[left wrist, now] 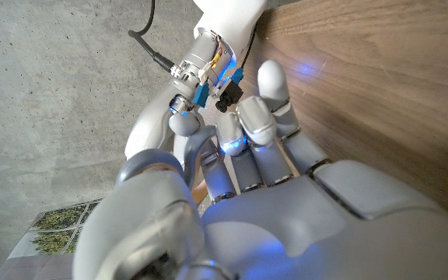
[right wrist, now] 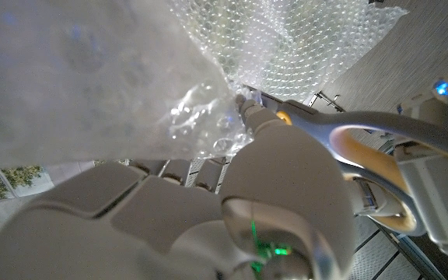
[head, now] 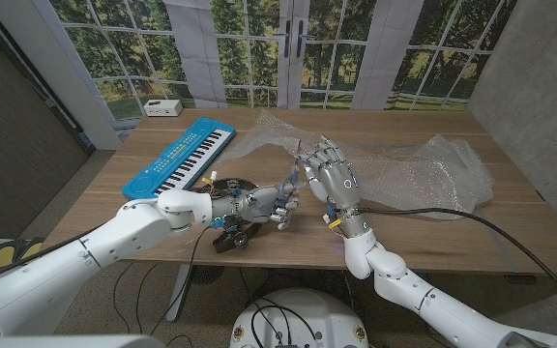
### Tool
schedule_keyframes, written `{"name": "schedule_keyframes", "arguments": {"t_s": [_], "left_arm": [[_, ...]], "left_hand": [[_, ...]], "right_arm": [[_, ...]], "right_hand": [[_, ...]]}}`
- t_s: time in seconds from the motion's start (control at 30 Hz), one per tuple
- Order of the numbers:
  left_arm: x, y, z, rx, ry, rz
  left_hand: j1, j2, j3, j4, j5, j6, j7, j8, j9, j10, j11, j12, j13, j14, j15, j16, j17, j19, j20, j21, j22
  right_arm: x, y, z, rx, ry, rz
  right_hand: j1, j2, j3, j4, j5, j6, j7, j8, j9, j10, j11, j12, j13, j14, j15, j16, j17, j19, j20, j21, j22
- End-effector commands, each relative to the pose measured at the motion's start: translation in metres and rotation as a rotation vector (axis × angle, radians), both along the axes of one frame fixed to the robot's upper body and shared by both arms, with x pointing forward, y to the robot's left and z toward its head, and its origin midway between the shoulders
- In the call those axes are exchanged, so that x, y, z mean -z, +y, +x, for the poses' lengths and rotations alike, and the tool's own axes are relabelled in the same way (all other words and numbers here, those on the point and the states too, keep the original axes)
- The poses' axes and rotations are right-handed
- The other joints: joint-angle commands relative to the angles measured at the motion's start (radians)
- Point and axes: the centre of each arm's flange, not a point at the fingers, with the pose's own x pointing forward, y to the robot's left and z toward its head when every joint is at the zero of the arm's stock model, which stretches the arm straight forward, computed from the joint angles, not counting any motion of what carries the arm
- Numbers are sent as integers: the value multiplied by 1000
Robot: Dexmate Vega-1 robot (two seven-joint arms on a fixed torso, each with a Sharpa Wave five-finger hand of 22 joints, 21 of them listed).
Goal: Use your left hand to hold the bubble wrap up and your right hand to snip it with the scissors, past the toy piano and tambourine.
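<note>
I read this as the approach to the cut: my right hand stands upright at the centre of the head view, fingers reaching up against the near edge of the bubble wrap, which sprawls from the upper centre across to the right of the frame. In the right wrist view the scissors sit in the other hand, a yellow-lined handle loop hooked round a finger, so I count the left hand as holding them. My left hand is held up just left of centre, close beside the right hand's wrist. It seems to grip the scissors, its fingers curled in the left wrist view, and the wrap is not lifted yet.

To do this well I would first use the right hand to hold the wrap's near edge taut, then open the blades and feed the sheet deep between them before closing. Slack film will likely fold instead of cutting.

The toy piano lies at the left of the frame. A dark round thing under my left forearm may be the tambourine, but it is mostly covered. The scissor blades point up between my hands in the head view, but I cannot tell whether they are open
</note>
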Motion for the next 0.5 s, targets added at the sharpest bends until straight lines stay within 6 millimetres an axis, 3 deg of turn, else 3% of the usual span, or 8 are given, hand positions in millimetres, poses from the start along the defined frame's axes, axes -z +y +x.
{"name": "schedule_keyframes", "arguments": {"t_s": [0.03, 0.5], "left_arm": [[4, 8, -7, -5, -8, -35], [11, 16, -14, -14, -7, -62]], "left_hand": [[-2, 11, 315, 33, -3, -26, 27, 474, 6, -10, -23, -2, 3, -2, -30, -3, 2, -5, -1, 8, -1], [-44, -2, 352, 26, -8, -20, 18, 475, 6, -6, -28, -1, 3, -1, -29, -5, 2, -6, -5, 13, -7]], "right_arm": [[-2, -2, 0, 29, 6, -5], [-5, 6, -6, 8, -1, -1]], "right_hand": [[11, -5, 5, 4, 4, -1, 5, 7, 18, -3, -4, 7, 29, 11, -196, -4, 7, -2, -65, 5, 3], [9, -4, 8, 8, 3, -9, -1, 9, 34, -8, -13, 12, 30, 13, -196, -9, 16, -6, -63, 4, 3]]}}
